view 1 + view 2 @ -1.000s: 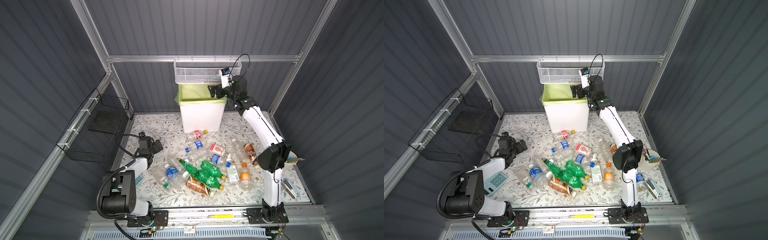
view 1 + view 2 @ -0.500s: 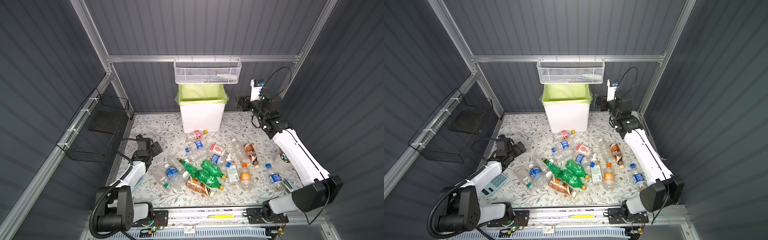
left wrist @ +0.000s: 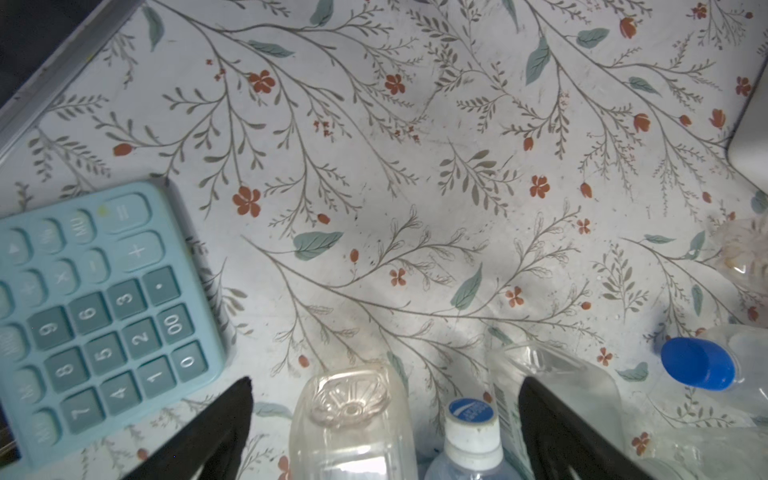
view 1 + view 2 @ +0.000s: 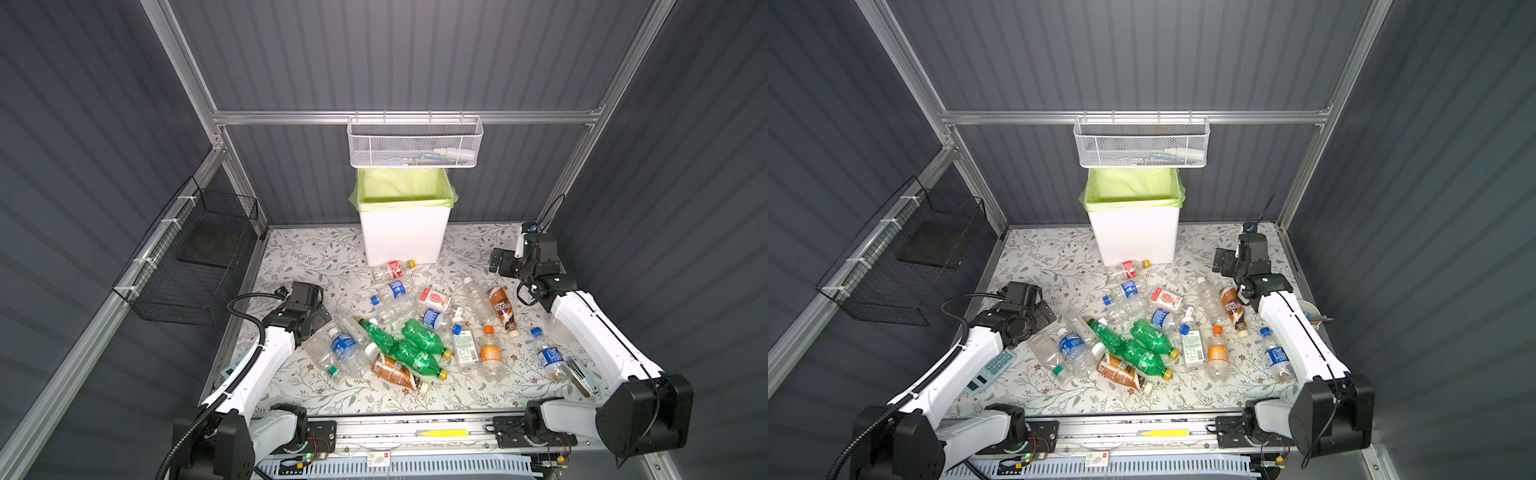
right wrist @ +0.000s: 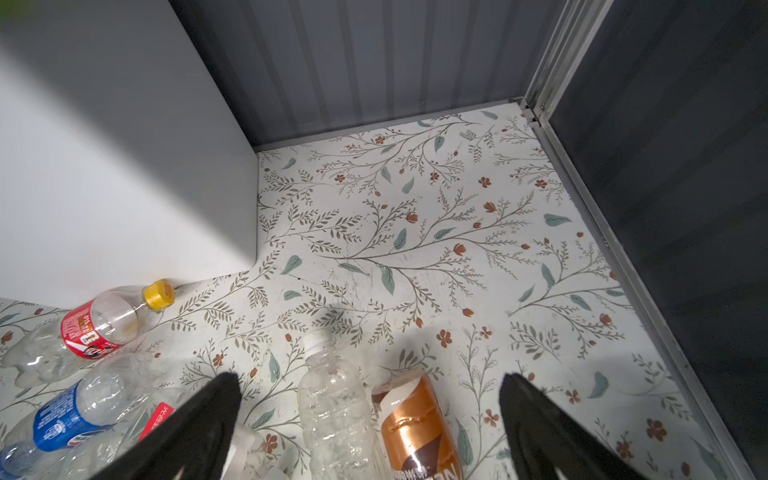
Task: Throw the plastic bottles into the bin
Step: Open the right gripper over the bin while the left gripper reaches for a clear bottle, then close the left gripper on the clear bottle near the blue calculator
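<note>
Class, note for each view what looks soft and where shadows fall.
Right wrist view: the bin wall is soft, faint shadow on the floral mat. Left wrist view: the calculator blurs toward the edge. Both top views: sharp, evenly lit.

Top views overlook everything; wrist views hug the tabletop (image 3: 415,166).

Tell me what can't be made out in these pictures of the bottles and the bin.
- Bin contents: in both top views its front wall and the white mesh basket overhead hide the bottom.
- Basket's items: too small, veiled by mesh.
- Calculator: cut off by the left wrist view's edge; the left arm covers part in a top view.
- White cup: mostly behind the right arm in a top view.
</note>
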`<state>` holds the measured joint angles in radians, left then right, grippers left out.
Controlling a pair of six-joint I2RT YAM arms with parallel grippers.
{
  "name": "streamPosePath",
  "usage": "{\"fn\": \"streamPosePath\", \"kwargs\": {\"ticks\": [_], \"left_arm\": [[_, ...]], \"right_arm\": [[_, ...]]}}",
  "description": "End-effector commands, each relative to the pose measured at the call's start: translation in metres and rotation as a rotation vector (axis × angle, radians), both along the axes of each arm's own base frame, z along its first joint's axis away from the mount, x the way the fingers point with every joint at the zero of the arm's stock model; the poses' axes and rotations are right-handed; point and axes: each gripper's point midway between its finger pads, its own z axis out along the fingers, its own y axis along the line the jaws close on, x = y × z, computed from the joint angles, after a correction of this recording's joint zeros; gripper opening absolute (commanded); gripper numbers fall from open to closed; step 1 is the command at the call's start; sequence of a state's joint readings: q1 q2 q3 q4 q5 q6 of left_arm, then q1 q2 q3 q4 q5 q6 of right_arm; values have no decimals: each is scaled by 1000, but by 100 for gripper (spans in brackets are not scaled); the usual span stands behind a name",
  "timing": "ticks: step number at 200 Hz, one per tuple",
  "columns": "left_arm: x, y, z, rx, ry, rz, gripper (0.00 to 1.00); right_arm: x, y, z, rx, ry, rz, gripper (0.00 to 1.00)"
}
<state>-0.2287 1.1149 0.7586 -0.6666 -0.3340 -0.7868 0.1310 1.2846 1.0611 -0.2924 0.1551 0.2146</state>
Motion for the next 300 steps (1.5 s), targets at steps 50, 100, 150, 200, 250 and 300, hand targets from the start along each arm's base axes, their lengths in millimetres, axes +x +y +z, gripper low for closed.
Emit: {"fn": "streamPosePath", "kwargs": {"ticks": [50, 100, 150, 200, 250, 300], "left_arm": [[-36, -8, -28, -73, 116, 66, 89], [-37, -21, -46, -113, 152, 40, 87], [-40, -25, -66, -123, 188, 32, 81], [-38, -30, -81, -146, 207, 35, 69], [-36, -25, -67, -126, 171, 46, 55], [-3, -9, 11, -10, -30, 20, 48]], "right_arm": [[0, -12, -25, 5, 55, -69, 99], [0, -11, -30, 5, 69, -65, 99], [-1, -13, -33, -2, 83, -72, 99], [-1, -13, -38, -4, 96, -70, 99], [0, -13, -38, -11, 98, -67, 99], [5, -16, -34, -37, 89, -71, 99]]}}
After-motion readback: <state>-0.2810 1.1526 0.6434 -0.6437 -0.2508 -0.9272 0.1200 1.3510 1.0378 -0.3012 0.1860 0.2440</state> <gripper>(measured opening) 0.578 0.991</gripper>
